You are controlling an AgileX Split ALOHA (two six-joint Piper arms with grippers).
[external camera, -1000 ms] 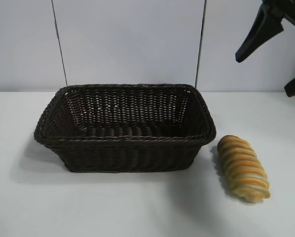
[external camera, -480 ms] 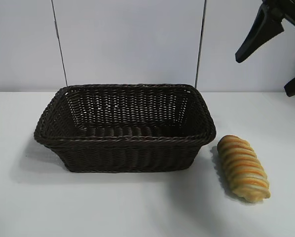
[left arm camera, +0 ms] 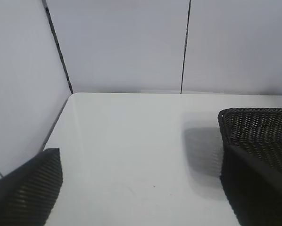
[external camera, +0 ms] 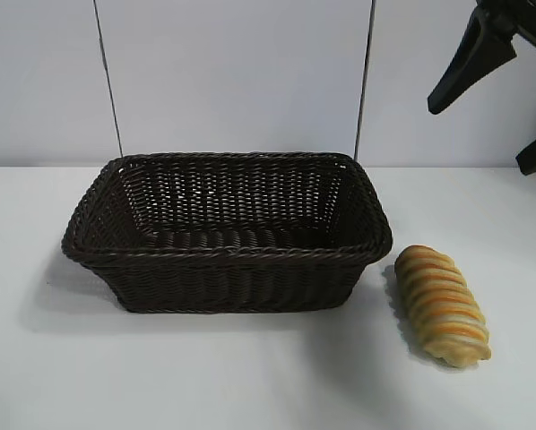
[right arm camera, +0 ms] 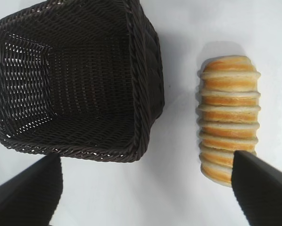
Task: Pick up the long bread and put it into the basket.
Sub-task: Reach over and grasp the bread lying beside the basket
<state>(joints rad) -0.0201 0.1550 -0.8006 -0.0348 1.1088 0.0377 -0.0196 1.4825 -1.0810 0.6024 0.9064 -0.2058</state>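
Bread first: from the exterior camera we see the long bread [external camera: 442,305] lying on the white table [external camera: 250,376], just beside the basket [external camera: 227,233] at its right end, apart from the rim. High at the upper right, we've got the right gripper [external camera: 510,85] well above the table, its dark fingers spread wide. Over to the left wrist camera, and we find the left gripper [left arm camera: 141,188] low over bare table, fingers apart, one of them in front of a corner of the basket [left arm camera: 259,125]. Now the right wrist camera: we look straight down between the spread fingers of the right gripper [right arm camera: 145,190] at the bread [right arm camera: 228,117] lying alongside the basket's [right arm camera: 141,84] short side.
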